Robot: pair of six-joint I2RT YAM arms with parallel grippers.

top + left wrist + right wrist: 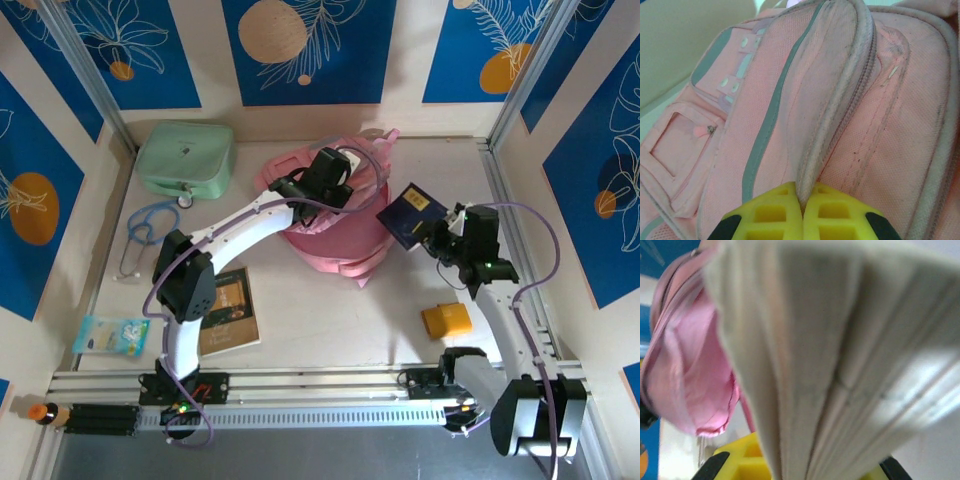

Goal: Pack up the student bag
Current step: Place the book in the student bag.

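The student bag point(340, 245), pink with grey trim, lies in the middle of the table. My left gripper point(322, 178) reaches over its top. In the left wrist view the yellow fingers point(775, 215) are shut on the grey zipper edge point(815, 165) of the bag's opening, pinching that fabric rim. My right gripper point(443, 232) hovers just right of the bag, shut on a dark blue book point(412, 215). Up close, the book's pale page edges point(830, 365) rise from between the yellow fingers point(740, 460), with the pink bag point(685, 370) to the left.
A mint-green case point(185, 158) sits at the back left, with a blue stethoscope point(145, 230) in front of it. A brown book point(230, 310) and a tissue packet point(112, 335) lie near the left arm's base. An orange block point(447, 320) lies front right.
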